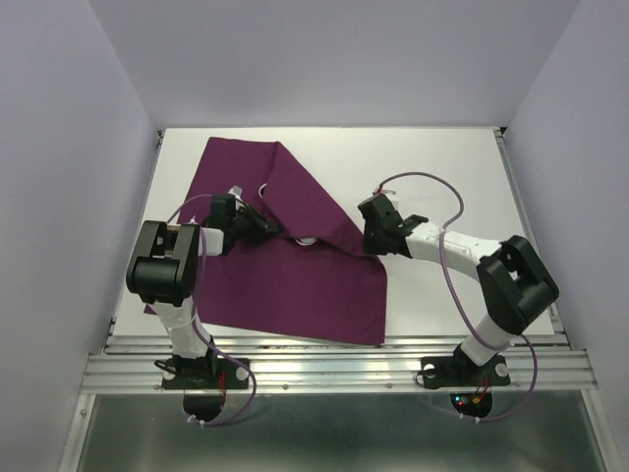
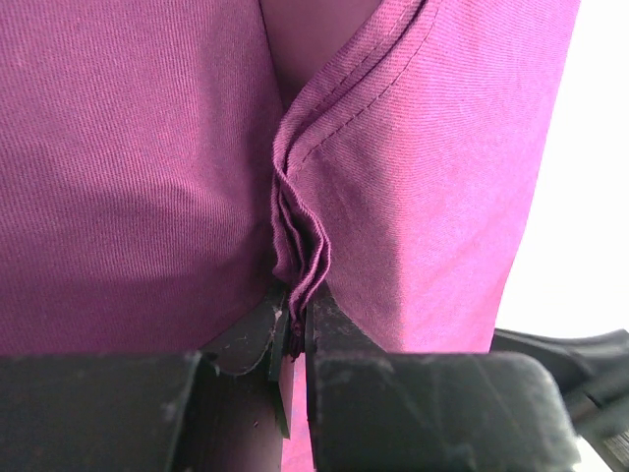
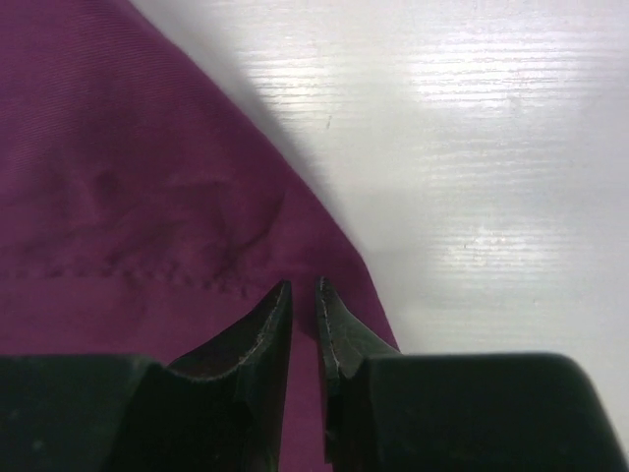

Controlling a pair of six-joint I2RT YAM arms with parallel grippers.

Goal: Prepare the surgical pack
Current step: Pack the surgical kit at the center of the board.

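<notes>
The surgical pack shows as a deep-purple drape [image 1: 295, 280] spread on the white table [image 1: 442, 157], with a big triangular flap [image 1: 295, 192] folded over its upper part. My left gripper [image 1: 263, 224] sits on the flap's left side. In the left wrist view it [image 2: 298, 307] is shut on a bunched, several-layered fold of drape [image 2: 300, 226]. My right gripper [image 1: 371, 238] hovers at the drape's right edge; its jaws [image 3: 304, 285] stand a narrow gap apart over the hemmed drape [image 3: 147, 197], with nothing visibly pinched. A small pale shape [image 1: 307, 240] peeks out at the flap's lower edge. Tray, instruments and gauze are hidden.
Bare white table [image 3: 472, 147] lies right of and behind the drape. Pale walls close in the table on the left, back and right. A metal rail [image 1: 334, 364] runs along the near edge by the arm bases.
</notes>
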